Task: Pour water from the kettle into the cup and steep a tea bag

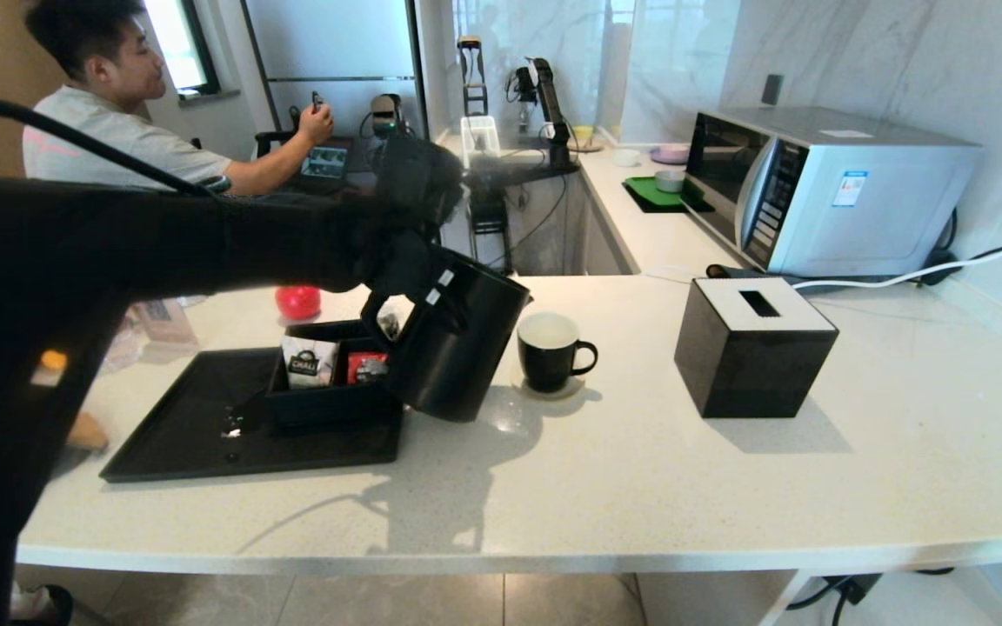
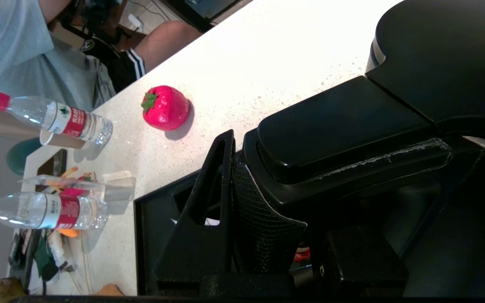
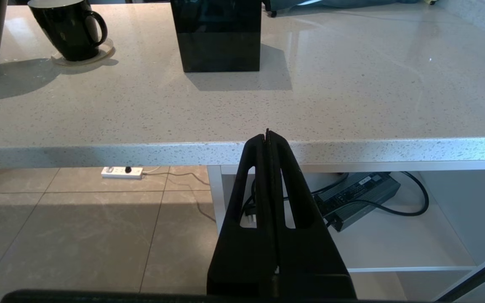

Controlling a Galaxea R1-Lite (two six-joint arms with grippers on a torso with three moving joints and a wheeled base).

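Note:
The matte black kettle (image 1: 457, 352) hangs tilted above the counter, its top edge leaning toward the cup (image 1: 549, 350) just to its right. My left gripper (image 1: 414, 283) is shut on the kettle's loop handle (image 2: 335, 126), and one ribbed pad (image 2: 259, 219) presses against it. The black mug with a white inside stands on a round coaster and also shows in the right wrist view as the cup (image 3: 67, 27). No water stream shows. The tea bag packets are in view in the black box. My right gripper (image 3: 267, 135) is shut on nothing, low in front of the counter edge.
A black tray (image 1: 197, 435) holds a black box (image 1: 327, 402) with a white CHALI packet (image 1: 310, 363) and a red packet (image 1: 364, 365). A black tissue box (image 1: 753, 348) stands right of the mug, a microwave (image 1: 823, 191) behind. A red strawberry-shaped object (image 2: 164, 108) and water bottles (image 2: 53, 120) lie far left.

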